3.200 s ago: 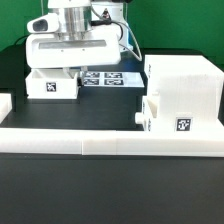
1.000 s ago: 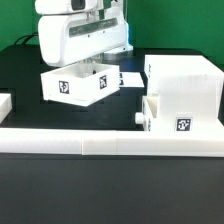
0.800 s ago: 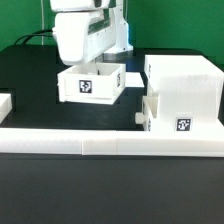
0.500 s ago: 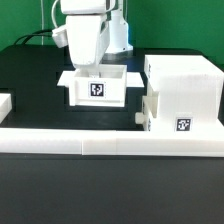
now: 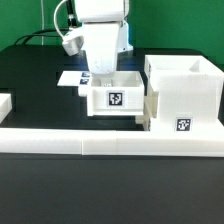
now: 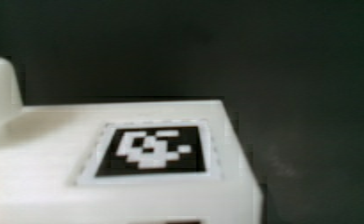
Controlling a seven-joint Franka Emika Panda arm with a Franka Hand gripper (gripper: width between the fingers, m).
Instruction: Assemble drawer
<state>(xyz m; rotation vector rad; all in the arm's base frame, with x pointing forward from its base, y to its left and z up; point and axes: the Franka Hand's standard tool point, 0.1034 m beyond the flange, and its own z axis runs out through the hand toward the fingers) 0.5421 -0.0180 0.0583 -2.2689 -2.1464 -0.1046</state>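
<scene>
The white casing stands at the exterior view's right, with a tag low on its front. One small tray sits in its lower part, its knob pointing to the exterior view's left. My gripper is shut on the wall of the second open-top tray and holds it just left of the casing, tag facing the camera. The wrist view shows that tray's white side and a blurred tag; my fingers are not clear there.
The long low white rail runs along the front. The marker board lies flat behind the held tray, mostly covered by it. A small white piece sits at the exterior view's left edge.
The gripper has lifted the tray from the exterior view's left, turned it, and carried it right until it is beside the casing.
</scene>
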